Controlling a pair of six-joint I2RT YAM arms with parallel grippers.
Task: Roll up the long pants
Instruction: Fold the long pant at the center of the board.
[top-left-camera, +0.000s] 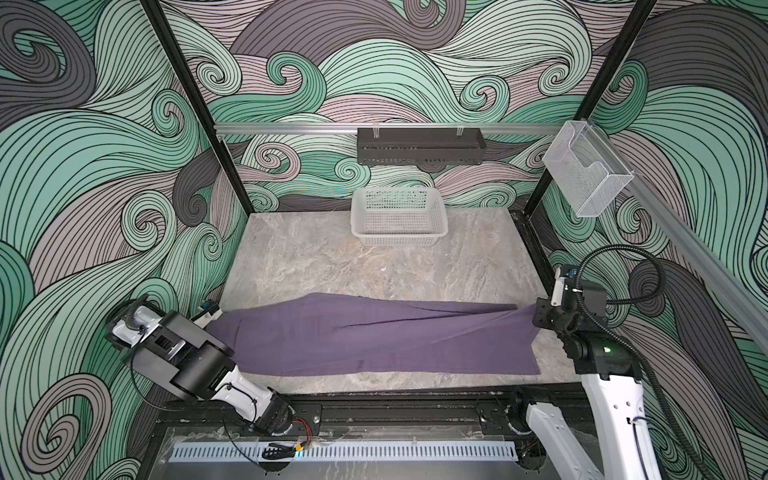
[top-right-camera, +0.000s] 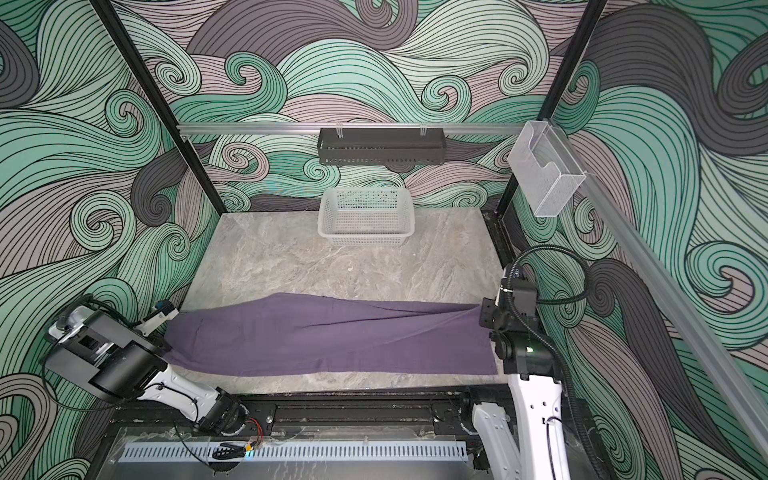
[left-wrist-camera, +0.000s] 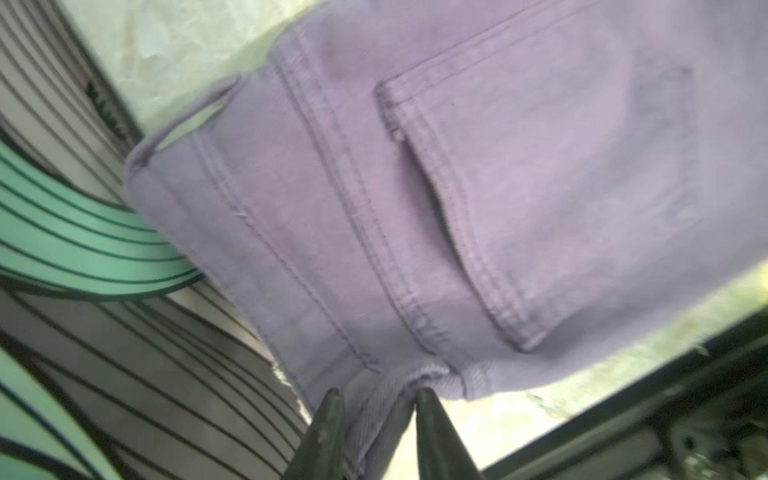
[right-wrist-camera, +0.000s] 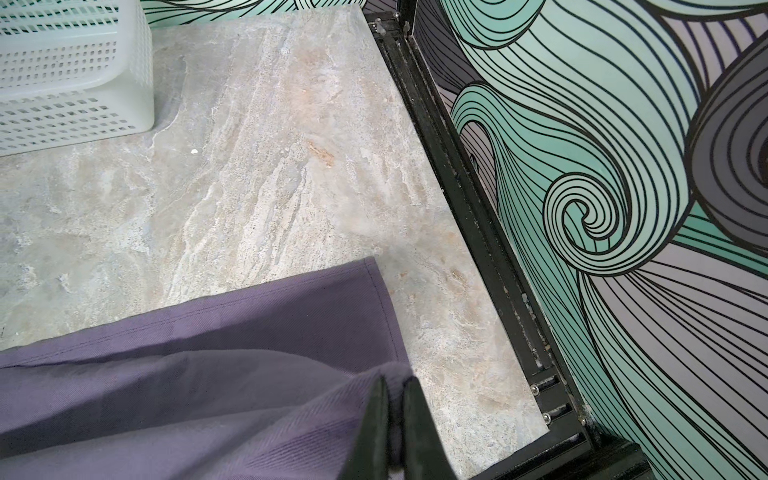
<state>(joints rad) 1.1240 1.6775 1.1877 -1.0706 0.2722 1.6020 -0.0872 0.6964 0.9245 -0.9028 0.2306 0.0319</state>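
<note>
Two ends: the right gripper pinches a leg of the pants, which lie along the near table. The left gripper is a little open round the waist. Laying out isn't done yet; rolling from one end comes after that.

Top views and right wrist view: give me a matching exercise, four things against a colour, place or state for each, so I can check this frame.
Things:
1. long pants
2. basket
3. rack
4. right gripper

Colour, place or state:
A. black, hanging on the rail at the back
B. jaws shut on the end of a trouser leg
C. purple, spread across the near part of the table
D. white, standing at the far edge of the table

Pairs: 1-C, 2-D, 3-A, 4-B.
</note>
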